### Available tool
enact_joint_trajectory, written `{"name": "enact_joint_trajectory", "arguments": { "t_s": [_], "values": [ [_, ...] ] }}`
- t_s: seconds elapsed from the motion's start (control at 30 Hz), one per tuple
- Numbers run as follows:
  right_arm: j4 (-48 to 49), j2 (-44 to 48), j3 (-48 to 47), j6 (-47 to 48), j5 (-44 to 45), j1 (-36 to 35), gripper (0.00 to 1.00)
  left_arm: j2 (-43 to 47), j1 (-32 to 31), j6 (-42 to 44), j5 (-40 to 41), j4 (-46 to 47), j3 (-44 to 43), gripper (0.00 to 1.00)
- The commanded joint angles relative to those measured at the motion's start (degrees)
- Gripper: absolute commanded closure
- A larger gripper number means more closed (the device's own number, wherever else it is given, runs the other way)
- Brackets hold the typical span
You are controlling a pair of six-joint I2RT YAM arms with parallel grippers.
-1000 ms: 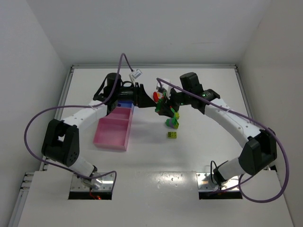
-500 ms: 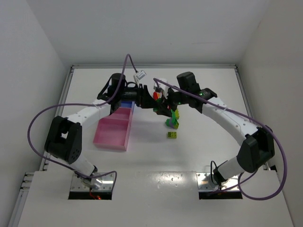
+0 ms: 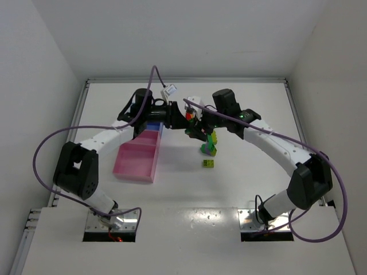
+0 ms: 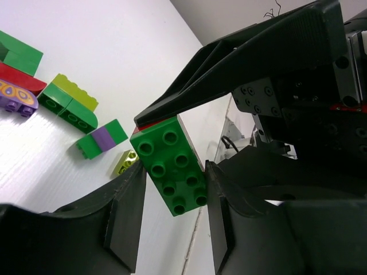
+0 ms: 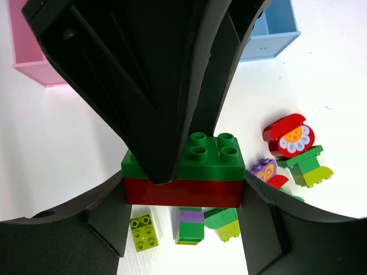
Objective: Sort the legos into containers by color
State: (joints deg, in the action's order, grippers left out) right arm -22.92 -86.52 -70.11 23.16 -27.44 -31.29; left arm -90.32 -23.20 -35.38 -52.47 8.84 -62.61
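My two grippers meet in the air above the table. A green brick [image 4: 171, 167] stacked on a red brick [image 5: 182, 192] hangs between them. My right gripper [image 5: 183, 193] is shut on the red brick's ends. My left gripper [image 4: 175, 177] reaches in from the opposite side, and both its fingers press the green brick's sides. In the top view the stack [image 3: 188, 116] sits just right of the containers, a pink tray [image 3: 136, 159] with a blue tray [image 3: 152, 124] at its far end. More legos [image 3: 209, 149] lie on the table below.
Loose on the table under the grippers are a lime brick [image 5: 144, 232], a green-and-purple piece [image 5: 190, 224], a green-and-lime piece [image 5: 225, 222] and a red flower piece [image 5: 288, 135]. The pink tray's corner [image 5: 23, 54] and the blue tray [image 5: 274, 30] show beyond them.
My left gripper has closed its fingers onto the green brick. The right gripper kept its hold.
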Motion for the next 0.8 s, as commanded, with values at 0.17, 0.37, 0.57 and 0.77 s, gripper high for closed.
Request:
{"name": "enact_joint_trajectory", "arguments": {
  "t_s": [0.17, 0.37, 0.57, 0.77],
  "values": [
    [1.9, 6.3, 7.3, -0.6, 2.6, 0.6, 0.83, 8.2, 5.8, 2.9, 0.6, 2.7, 1.5, 0.84],
    [1.9, 8.6, 10.7, -0.6, 3.2, 2.4, 0.84, 10.6, 12.1, -0.7, 0.0, 5.9, 5.1, 0.85],
    [1.4, 10.2, 11.3, -0.6, 3.2, 3.6, 0.84, 11.9, 12.9, 15.4, 0.3, -16.1, -3.5, 0.85],
    [1.4, 10.2, 9.4, -2.1, 0.6, 4.1, 0.84, 14.7, 12.9, 49.4, 15.2, -50.5, -9.2, 0.82]
  ]
}}
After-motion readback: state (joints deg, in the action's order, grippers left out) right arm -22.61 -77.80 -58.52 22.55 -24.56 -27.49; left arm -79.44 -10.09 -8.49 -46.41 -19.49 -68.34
